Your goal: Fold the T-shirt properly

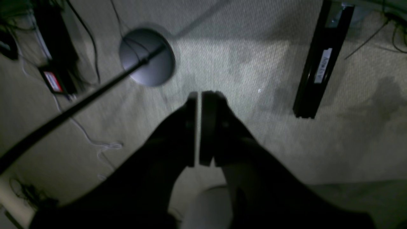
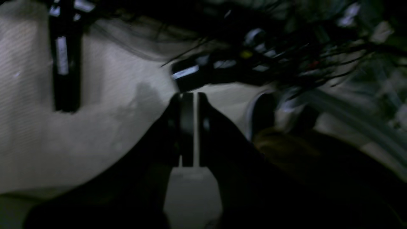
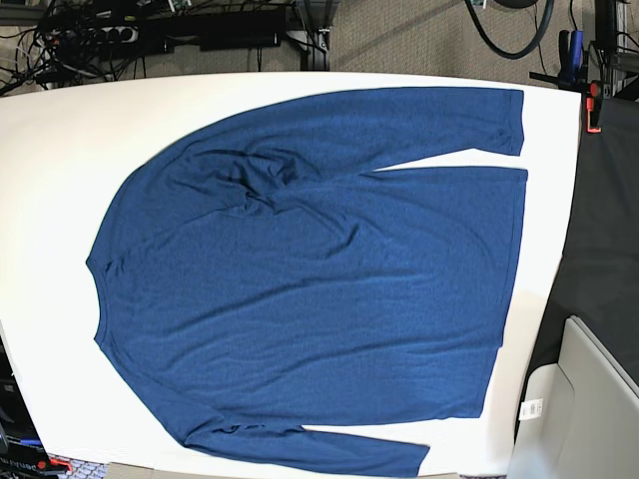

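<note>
Blue knit T-shirt [image 3: 319, 289] is laid flat on the table [image 3: 60, 130], out of reach of left gripper [image 1: 199, 95] and right gripper [image 2: 192, 95], both closed, empty. Thin fabric may be bunched by a shallow pinch.

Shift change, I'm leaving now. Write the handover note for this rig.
Left gripper: jaws shut, holding nothing, over the carpet off the table.
Right gripper: jaws shut, holding nothing, also off the table; its view is blurred.
T-shirt: spread flat on the white table, neck toward the base view's left, hem toward its right, both sleeves laid along the body.
Done: no fold visible.
Left: the whole fold.
</note>
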